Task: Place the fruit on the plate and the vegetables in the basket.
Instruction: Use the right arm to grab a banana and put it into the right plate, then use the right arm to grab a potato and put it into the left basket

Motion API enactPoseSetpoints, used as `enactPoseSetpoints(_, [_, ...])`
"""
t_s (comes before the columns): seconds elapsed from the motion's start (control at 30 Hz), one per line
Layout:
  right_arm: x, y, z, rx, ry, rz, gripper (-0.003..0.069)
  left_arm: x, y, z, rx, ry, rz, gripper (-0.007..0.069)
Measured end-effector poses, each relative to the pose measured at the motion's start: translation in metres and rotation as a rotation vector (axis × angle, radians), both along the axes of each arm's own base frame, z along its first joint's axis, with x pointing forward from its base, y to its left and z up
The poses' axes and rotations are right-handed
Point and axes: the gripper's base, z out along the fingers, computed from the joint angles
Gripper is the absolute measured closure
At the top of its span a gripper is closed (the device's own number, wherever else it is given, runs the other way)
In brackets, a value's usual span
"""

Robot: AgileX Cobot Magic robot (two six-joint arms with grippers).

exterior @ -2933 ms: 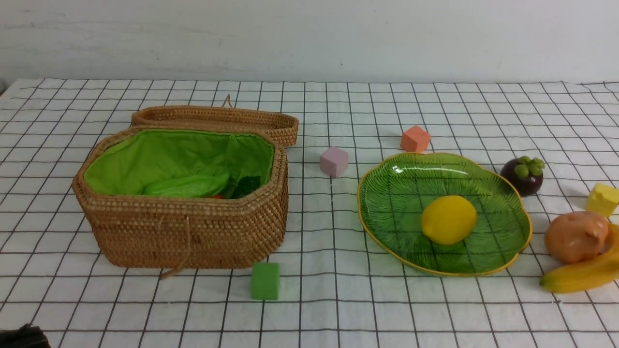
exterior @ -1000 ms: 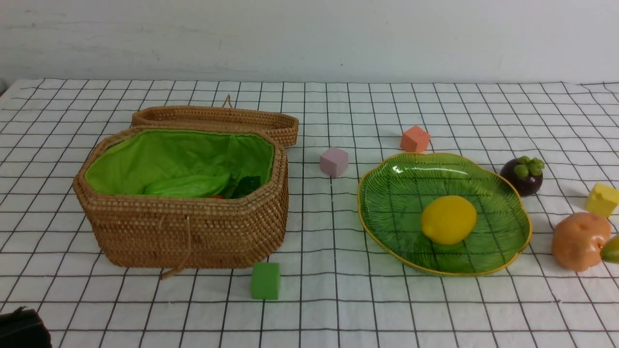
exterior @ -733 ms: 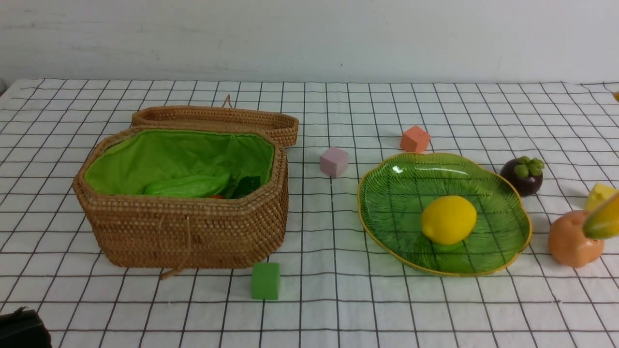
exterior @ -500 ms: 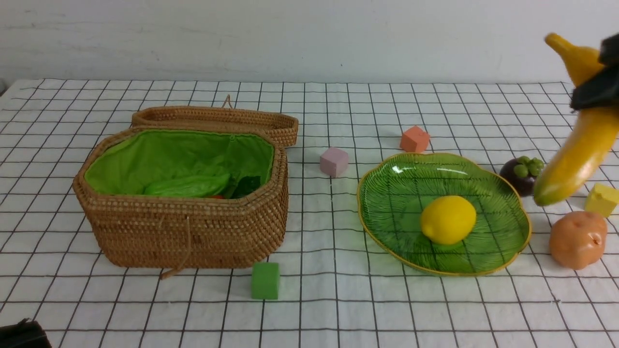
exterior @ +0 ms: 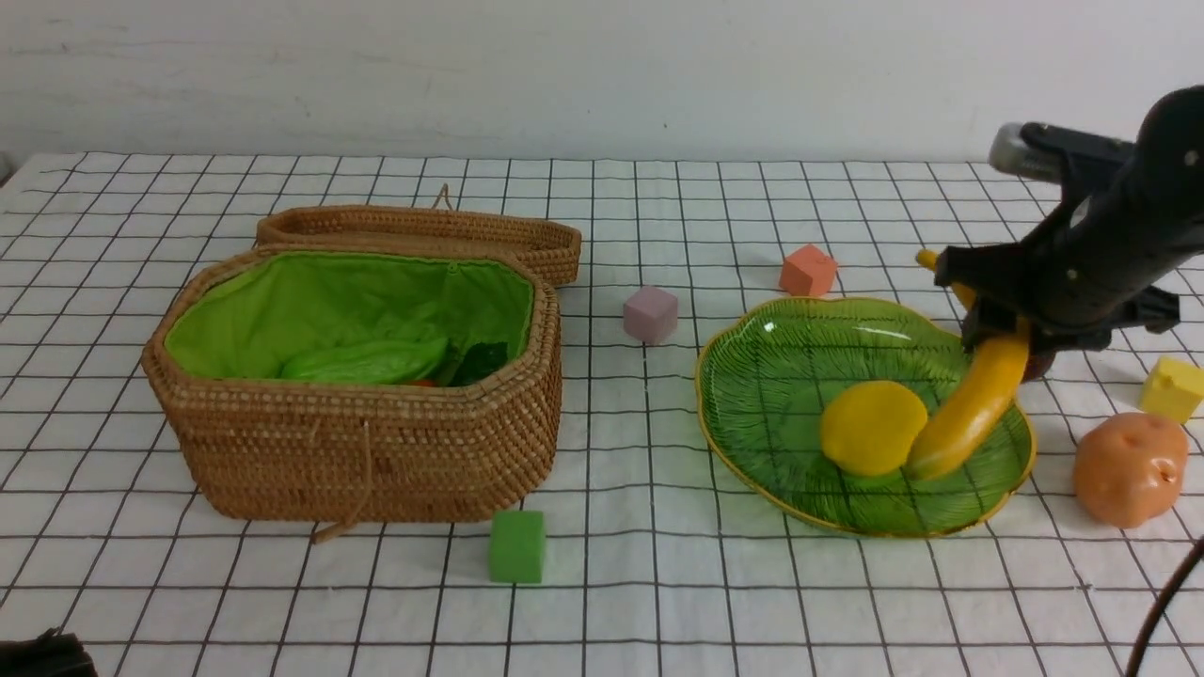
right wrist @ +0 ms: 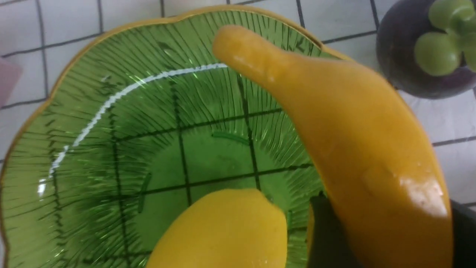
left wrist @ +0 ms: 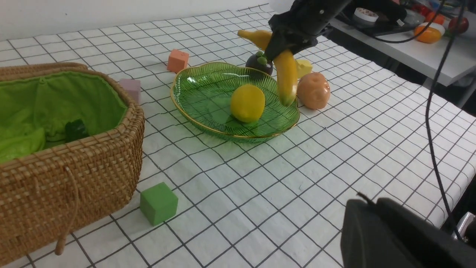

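Observation:
My right gripper (exterior: 999, 324) is shut on the upper part of the yellow-orange banana (exterior: 969, 404), which hangs tilted over the green plate (exterior: 752, 376). Its lower end sits low beside the lemon (exterior: 873, 426) lying in the plate. From the wrist, the banana (right wrist: 353, 130) fills the jaws above the lemon (right wrist: 223, 230). The mangosteen (right wrist: 409, 56) stands just outside the plate's rim, mostly hidden behind my gripper in the front view. The potato (exterior: 1129, 467) lies to the plate's right. The open basket (exterior: 357, 451) holds the cucumber (exterior: 367, 360). My left gripper (left wrist: 372, 203) is shut and empty, raised at the near left.
Foam cubes lie about: orange (exterior: 807, 271) behind the plate, pink (exterior: 650, 314) between basket and plate, green (exterior: 516, 546) in front of the basket, yellow (exterior: 1171, 387) behind the potato. The basket's lid (exterior: 423, 230) lies open behind it.
The banana left the cloth beside the potato, rose at the right edge, then came left and down over the plate in my right gripper. The potato shifted slightly.

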Motion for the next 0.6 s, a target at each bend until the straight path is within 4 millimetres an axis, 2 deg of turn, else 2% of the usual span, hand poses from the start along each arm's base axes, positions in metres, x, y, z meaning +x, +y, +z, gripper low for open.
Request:
enactPoseSetpoints(0.2, [0.008, 0.001, -0.029, 0.001, 0.059, -0.012, 0.0305, 0.0, 0.0, 0.0, 0.0, 0.0, 0.0, 0.0598])
enactPoseSetpoints(0.27, [0.009, 0.001, -0.03, 0.002, 0.053, -0.014, 0.0267, 0.0, 0.0, 0.0, 0.001, 0.001, 0.0, 0.0596])
enactPoseSetpoints(0.33, [0.011, 0.001, -0.028, 0.003, 0.037, -0.015, 0.0196, 0.0, 0.0, 0.0, 0.001, 0.001, 0.0, 0.0596])
enactPoseSetpoints(0.37, [0.011, 0.001, -0.027, 0.004, 0.031, -0.015, 0.0181, 0.0, 0.0, 0.0, 0.001, 0.001, 0.0, 0.0596])
enactPoseSetpoints(0.4, [0.013, 0.001, -0.022, 0.005, 0.016, -0.015, 0.0119, 0.0, 0.0, 0.0, 0.001, 0.001, 0.0, 0.0596])
enactPoseSetpoints(0.47, [0.014, 0.001, -0.011, 0.007, 0.006, -0.013, 0.0057, 0.0, 0.0, 0.0, 0.001, 0.001, 0.0, 0.0596])
enactPoseSetpoints(0.53, [0.014, 0.001, -0.004, 0.005, 0.005, -0.011, 0.0037, 0.0, 0.0, 0.0, 0.001, 0.001, 0.0, 0.0596])
enactPoseSetpoints(0.6, [0.009, -0.002, 0.02, -0.028, 0.006, 0.002, 0.0022, 0.0, 0.0, 0.0, 0.001, 0.001, 0.0, 0.0596])
